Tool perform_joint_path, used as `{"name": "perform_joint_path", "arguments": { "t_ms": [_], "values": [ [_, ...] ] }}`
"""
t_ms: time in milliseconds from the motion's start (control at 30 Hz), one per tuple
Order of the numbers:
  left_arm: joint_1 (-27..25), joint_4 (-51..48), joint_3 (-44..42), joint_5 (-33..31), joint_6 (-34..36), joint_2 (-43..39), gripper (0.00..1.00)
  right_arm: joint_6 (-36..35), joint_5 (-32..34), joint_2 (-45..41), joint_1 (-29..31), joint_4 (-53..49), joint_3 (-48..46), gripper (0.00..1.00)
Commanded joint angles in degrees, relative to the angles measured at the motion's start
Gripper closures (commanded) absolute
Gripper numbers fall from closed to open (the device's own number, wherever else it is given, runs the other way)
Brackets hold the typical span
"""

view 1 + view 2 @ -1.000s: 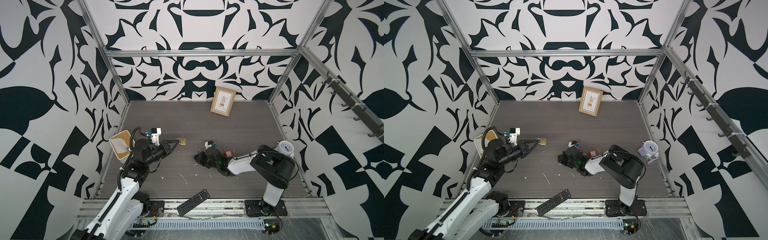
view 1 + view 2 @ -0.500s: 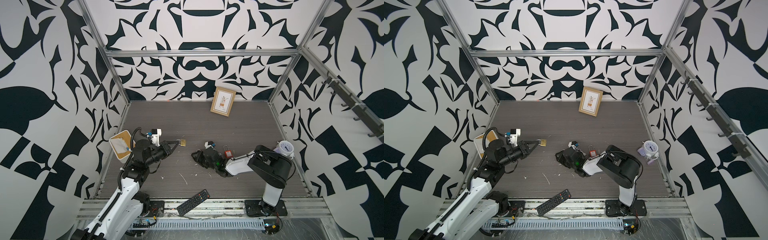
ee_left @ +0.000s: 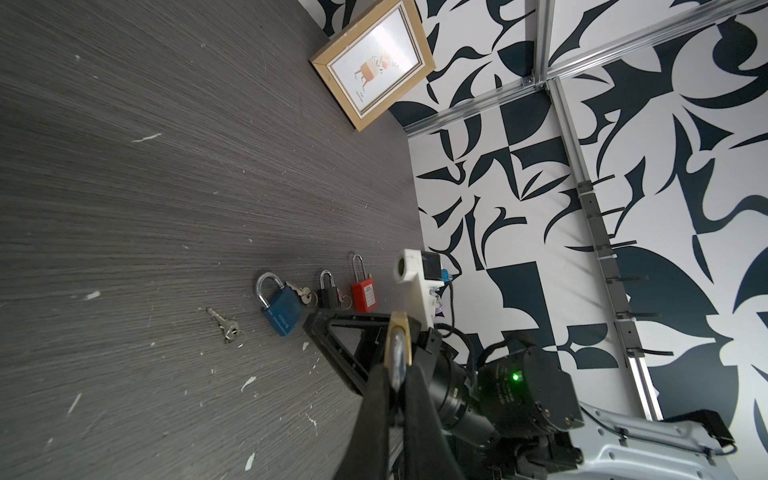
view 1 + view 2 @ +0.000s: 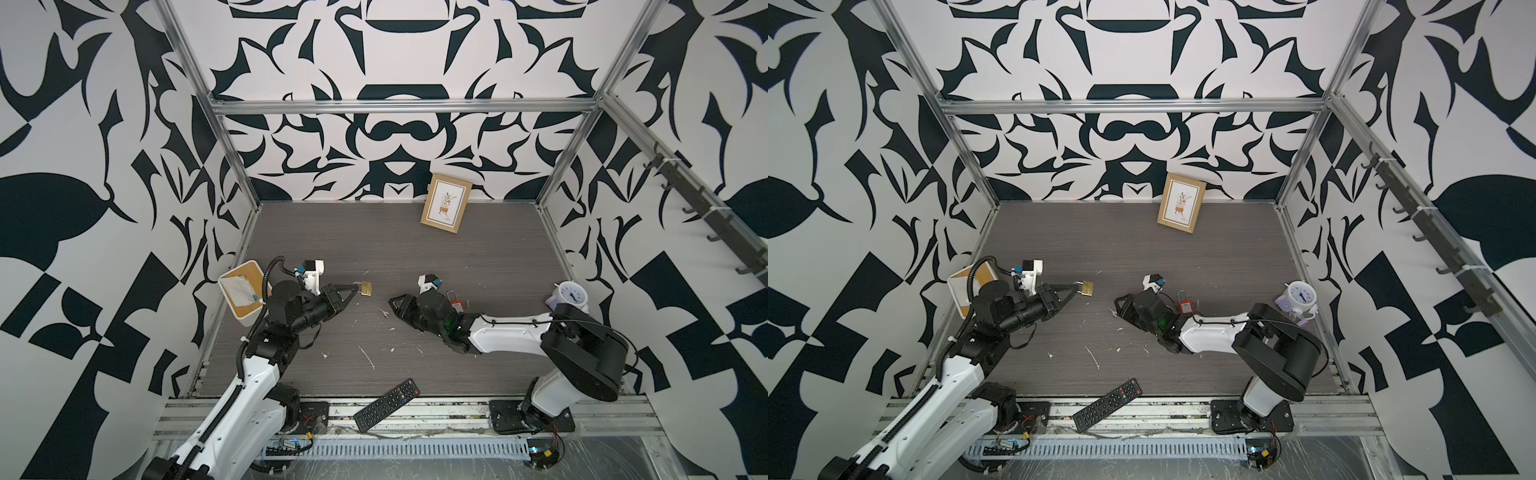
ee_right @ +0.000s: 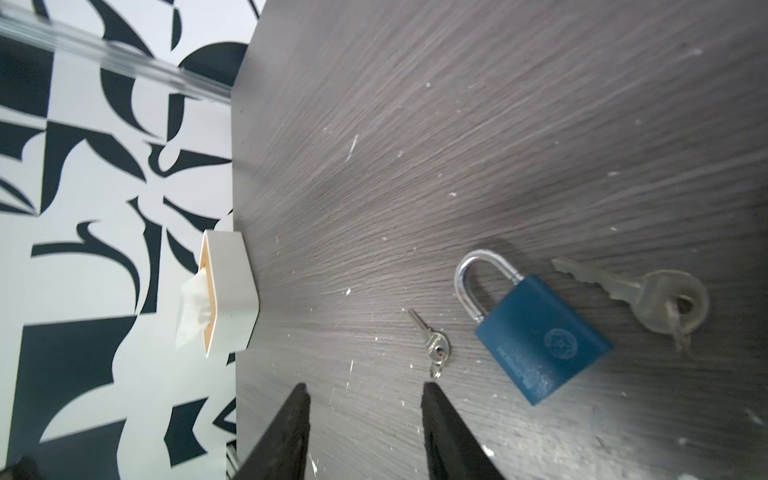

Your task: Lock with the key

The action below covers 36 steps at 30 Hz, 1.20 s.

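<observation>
We look down on a dark wood-grain table (image 4: 415,249) walled in by black-and-white patterned panels, taking the back wall as 12 o'clock. The left gripper (image 4: 353,289) reaches in from 8 o'clock, its fingers pressed together on the shackle of a brass padlock (image 4: 366,288), which sticks out past the fingertips just to the 9 o'clock side of the table's middle; both top views show this, and the left wrist view shows the same padlock (image 3: 399,332) pinched in the gripper (image 3: 397,374). The right gripper (image 4: 392,302) comes from 4 o'clock and lies low near the middle, and in the right wrist view its fingers stand apart around bare table (image 5: 365,388), holding nothing. The small key (image 5: 432,345) lies flat on the table just ahead of one fingertip (image 5: 430,388), not touching it. Just beside the key rests a blue padlock (image 5: 540,336), shackle closed, and beyond it a bigger key (image 5: 636,291). The left wrist view adds a black padlock (image 3: 328,293) and a red padlock (image 3: 363,293) in the same row. A picture frame (image 4: 445,204) leans on the wall at 12 to 1 o'clock, a tissue box (image 4: 243,295) sits at 9, an alarm clock (image 4: 572,294) at 3, and a remote (image 4: 386,404) at 6 on the front rail.
</observation>
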Motion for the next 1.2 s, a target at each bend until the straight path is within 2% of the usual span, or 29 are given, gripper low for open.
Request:
{"name": "perform_joint_path", "arguments": {
  "t_ms": [0, 100, 233, 300, 433, 567, 733, 1067, 1167],
  "values": [
    [0.2, 1.4, 0.8, 4.4, 2.0, 0.4, 1.00, -7.6, -7.5, -6.6, -1.3, 4.1, -1.7, 0.52],
    [0.2, 2.6, 2.3, 10.3, 3.1, 2.1, 1.00, -8.8, -14.5, -13.6, -5.4, 7.9, -5.4, 0.45],
    [0.2, 5.2, 4.1, 19.2, 3.1, 6.7, 1.00, -5.8, -26.8, -20.3, -12.0, 13.7, -7.5, 0.39],
    [0.1, 8.2, 4.4, 23.3, 1.6, 9.4, 1.00, -7.2, -32.4, -21.4, -13.0, 9.6, -4.7, 0.36],
    [-0.2, 10.9, 5.1, 27.4, 0.9, 11.5, 1.00, -7.9, -37.6, -20.3, -13.0, 7.3, -1.2, 0.35],
    [-0.3, 9.4, 6.5, 28.4, 1.5, 11.8, 1.00, -5.8, -40.3, -17.1, -13.0, 8.9, 0.3, 0.39],
    [-0.5, 9.3, 6.6, 28.2, 1.5, 11.4, 1.00, -6.6, -41.1, -14.6, -12.9, 8.0, 0.2, 0.43],
    [-0.9, 9.6, 6.0, 27.7, 1.3, 11.5, 1.00, 5.3, -44.2, -5.2, -11.7, 30.8, -1.8, 0.56],
    [-0.9, 10.4, 5.7, 27.8, 0.9, 12.0, 1.00, 5.7, -42.8, -5.4, -11.7, 32.1, -2.6, 0.57]
  ]
}}
